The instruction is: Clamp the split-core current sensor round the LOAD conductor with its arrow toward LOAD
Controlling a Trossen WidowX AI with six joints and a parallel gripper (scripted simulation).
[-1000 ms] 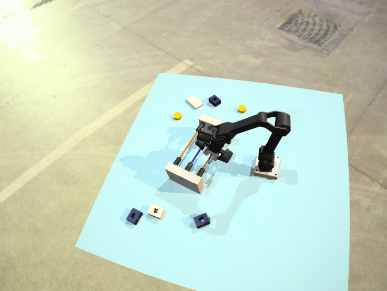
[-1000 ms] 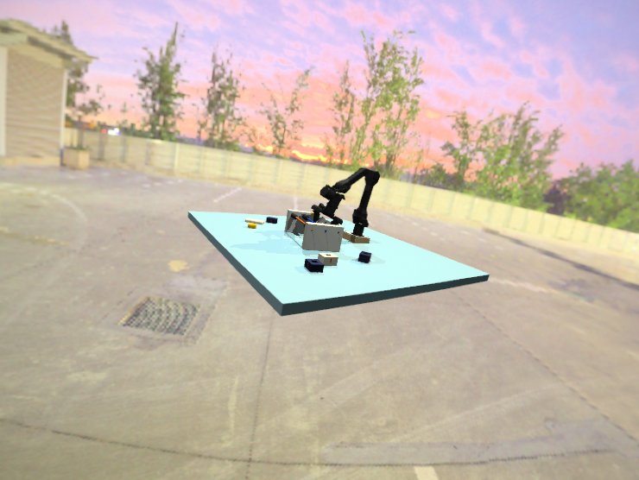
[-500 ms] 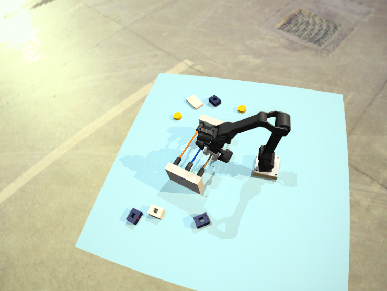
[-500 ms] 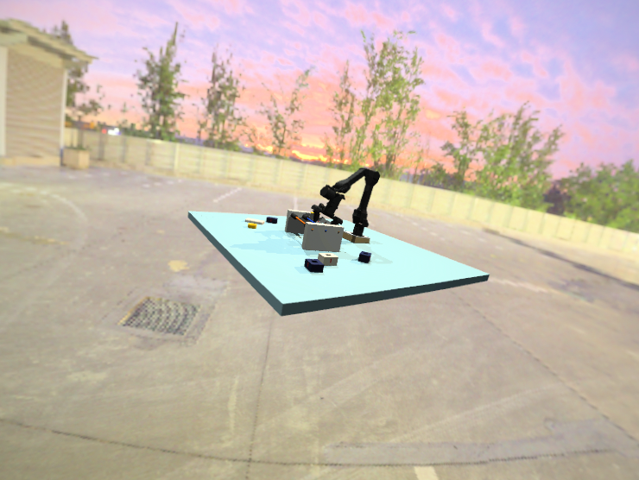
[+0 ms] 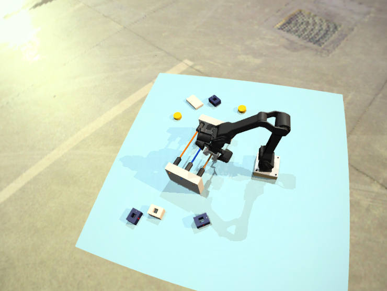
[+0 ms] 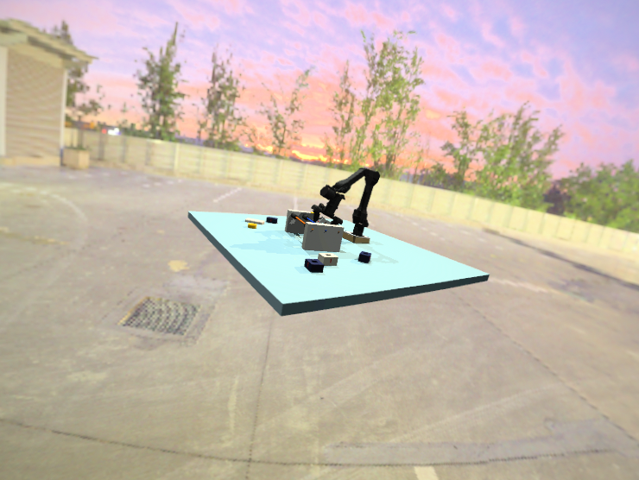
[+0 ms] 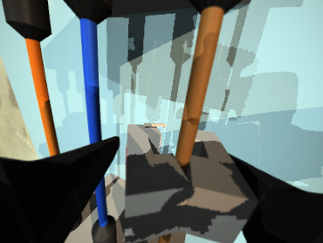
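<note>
In the top view, a robot arm (image 5: 245,123) (image 6: 367,193) stands on its base (image 5: 274,176) (image 6: 363,240) right of centre and reaches left over three parallel conductors (image 5: 188,145) (image 7: 90,65), which run between a far end block (image 5: 206,118) (image 6: 293,222) and a near end block (image 5: 184,178) (image 6: 322,237). Beyond the far block, toward the upper middle, lie a flat slab (image 5: 194,102) (image 6: 254,221), a small holed block (image 5: 211,101) (image 6: 271,220) and two discs (image 5: 177,115) (image 6: 251,225); three more holed blocks (image 5: 161,213) (image 6: 327,260) lie below the near one.
</note>
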